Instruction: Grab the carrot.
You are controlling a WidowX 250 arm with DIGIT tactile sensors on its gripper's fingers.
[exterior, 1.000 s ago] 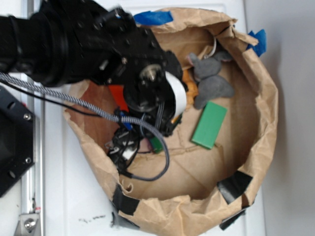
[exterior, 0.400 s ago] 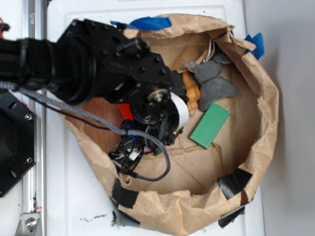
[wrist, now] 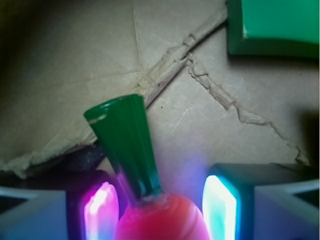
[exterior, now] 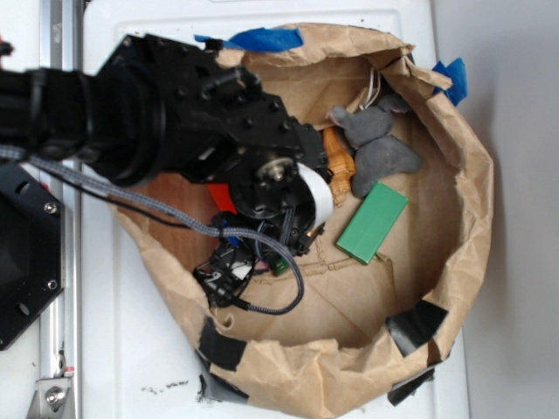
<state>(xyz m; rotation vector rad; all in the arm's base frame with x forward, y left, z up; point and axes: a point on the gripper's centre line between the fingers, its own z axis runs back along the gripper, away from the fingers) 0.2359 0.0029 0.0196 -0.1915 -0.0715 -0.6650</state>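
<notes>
Wrist view looks down on the carrot [wrist: 150,200], its green stem pointing away over creased brown paper, its orange body between the two glowing fingers [wrist: 220,207] of the gripper [wrist: 157,212]. The jaws stand narrow around it; whether they press it I cannot tell. A green block [wrist: 272,25] lies at far right. Exterior view shows the black arm [exterior: 166,118] reaching into the paper bag [exterior: 472,218], hiding the carrot.

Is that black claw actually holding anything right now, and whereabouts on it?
It cannot be told. The glossy orange toy carrot lies between the gripper fingers, at its orange top by the green stem.
</notes>
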